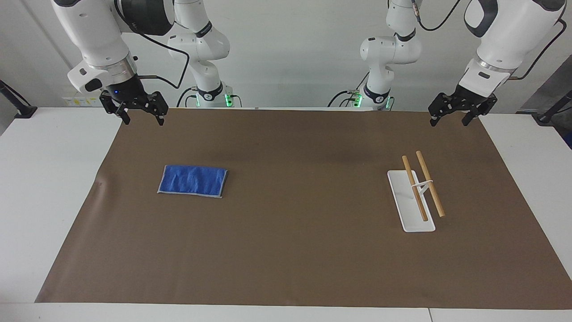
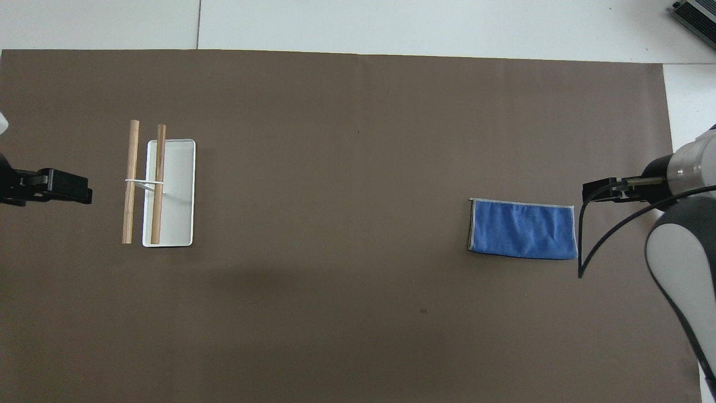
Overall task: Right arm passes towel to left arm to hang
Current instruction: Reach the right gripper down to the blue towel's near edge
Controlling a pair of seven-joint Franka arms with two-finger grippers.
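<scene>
The right gripper hangs empty with its fingers spread apart, over the brown mat toward its right end, raised well clear of the blue towel. The towel lies flat and folded on the mat toward the right arm's end of the bench. Well apart from the towel, toward the left arm's end, stands a white towel rack with two wooden bars, and the left gripper waits above that end of the mat, fingers likewise apart and empty.

No readable text, label, brand, number or sign was visible on any object, on either arm, or on worktop in both views.
</scene>
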